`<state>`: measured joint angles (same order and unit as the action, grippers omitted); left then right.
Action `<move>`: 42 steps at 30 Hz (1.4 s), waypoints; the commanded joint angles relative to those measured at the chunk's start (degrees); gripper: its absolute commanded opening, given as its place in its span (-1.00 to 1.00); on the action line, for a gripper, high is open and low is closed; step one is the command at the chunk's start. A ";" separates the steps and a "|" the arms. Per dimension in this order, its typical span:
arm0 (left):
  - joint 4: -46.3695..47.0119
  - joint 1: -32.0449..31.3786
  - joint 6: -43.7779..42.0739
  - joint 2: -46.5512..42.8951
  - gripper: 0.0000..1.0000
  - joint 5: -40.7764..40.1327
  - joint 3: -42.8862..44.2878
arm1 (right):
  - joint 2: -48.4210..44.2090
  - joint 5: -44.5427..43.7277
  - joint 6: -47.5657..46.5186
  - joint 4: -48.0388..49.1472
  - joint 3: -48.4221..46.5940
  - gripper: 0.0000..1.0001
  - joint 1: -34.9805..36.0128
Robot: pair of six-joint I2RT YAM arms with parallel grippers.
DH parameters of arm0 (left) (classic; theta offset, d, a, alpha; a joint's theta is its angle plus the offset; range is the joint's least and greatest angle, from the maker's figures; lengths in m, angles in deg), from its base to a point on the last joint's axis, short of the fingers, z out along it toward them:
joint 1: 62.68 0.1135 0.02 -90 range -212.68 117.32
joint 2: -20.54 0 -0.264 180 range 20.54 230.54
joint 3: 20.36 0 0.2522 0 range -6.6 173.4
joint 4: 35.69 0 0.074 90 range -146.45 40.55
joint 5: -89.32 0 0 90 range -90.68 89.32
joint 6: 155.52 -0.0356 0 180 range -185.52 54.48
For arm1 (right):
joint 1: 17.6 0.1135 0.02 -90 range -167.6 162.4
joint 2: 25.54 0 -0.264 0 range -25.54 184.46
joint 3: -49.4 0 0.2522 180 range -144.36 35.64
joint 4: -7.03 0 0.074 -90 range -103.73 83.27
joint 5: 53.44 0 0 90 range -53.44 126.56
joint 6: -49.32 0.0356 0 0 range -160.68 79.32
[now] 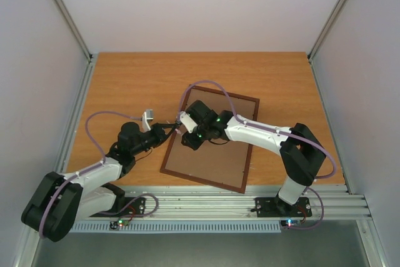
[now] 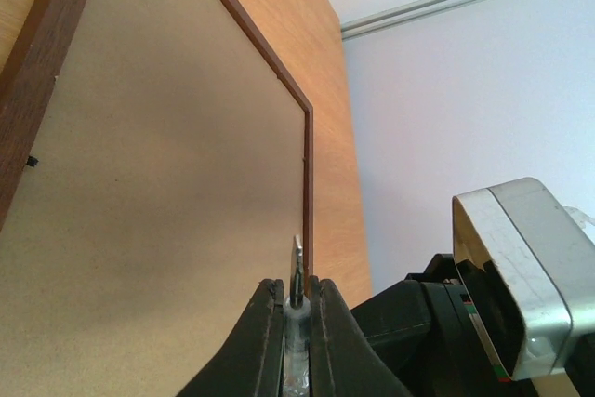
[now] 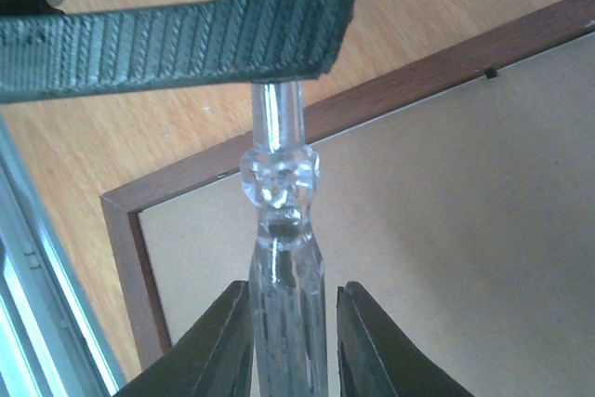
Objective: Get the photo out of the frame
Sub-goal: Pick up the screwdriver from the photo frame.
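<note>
Top external view shows the frame (image 1: pixel 246 173) lying back-up on the table (image 1: pixel 125 85). Its hardboard back (image 1: pixel 212 164) sits directly under both claws and covers the photo. The left gripper (image 2: pixel 296 290) pinches the front end of a screwdriver's clear handle (image 3: pixel 279 220). The right gripper (image 3: pixel 294 299) closely flanks the handle, but I cannot tell whether it clamps it.

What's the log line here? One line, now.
frame: face-down, back up | photo: hidden, not yet out | left gripper: shut on front end of screwdriver handle | right gripper: flanks clear handle, grip unclear
</note>
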<state>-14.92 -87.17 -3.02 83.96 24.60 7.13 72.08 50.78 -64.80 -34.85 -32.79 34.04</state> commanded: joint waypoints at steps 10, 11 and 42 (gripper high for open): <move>4.15 -0.21 -1.39 -2.16 -0.99 -0.14 -0.98 | -2.59 5.35 1.27 1.24 -0.07 -0.57 -1.69; 4.17 -0.21 -1.38 -2.21 -0.99 -0.18 -0.99 | -2.68 5.47 1.27 1.18 -0.09 -0.60 -1.82; -18.54 2.15 -5.26 -4.96 -0.14 -8.26 2.05 | 2.63 -11.54 -17.32 -17.57 -7.91 -0.98 -2.90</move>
<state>-22.29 -86.10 -3.56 81.86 19.39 5.74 71.73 43.98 -76.34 -46.52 -37.77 31.24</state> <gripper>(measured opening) 0.396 0.154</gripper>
